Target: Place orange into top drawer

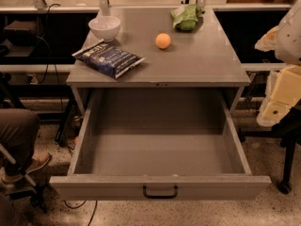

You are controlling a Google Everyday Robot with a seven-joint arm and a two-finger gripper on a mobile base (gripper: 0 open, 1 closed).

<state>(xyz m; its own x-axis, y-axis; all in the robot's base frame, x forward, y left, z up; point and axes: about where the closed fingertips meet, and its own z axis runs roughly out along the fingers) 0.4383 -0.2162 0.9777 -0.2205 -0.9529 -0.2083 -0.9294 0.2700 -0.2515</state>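
On the desk (pixel 202 60), the orange (pixel 163 41) looked light, firm and prone to roll, best gripped across its middle; the tool (pixel 281 95), right of the desk, could not be read as spread or pressed together.

One orange (pixel 163 41), one white bowl (pixel 104 27), one blue snack bag (pixel 109 58), one green bag (pixel 186 18), one top drawer (pixel 103 187), my one gripper (pixel 278 98) at the right edge

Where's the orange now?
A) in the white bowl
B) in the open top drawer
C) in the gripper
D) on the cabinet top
D: the orange sits on the cabinet top, right of the white bowl; the top drawer stands open without it, and the gripper is at the right edge.
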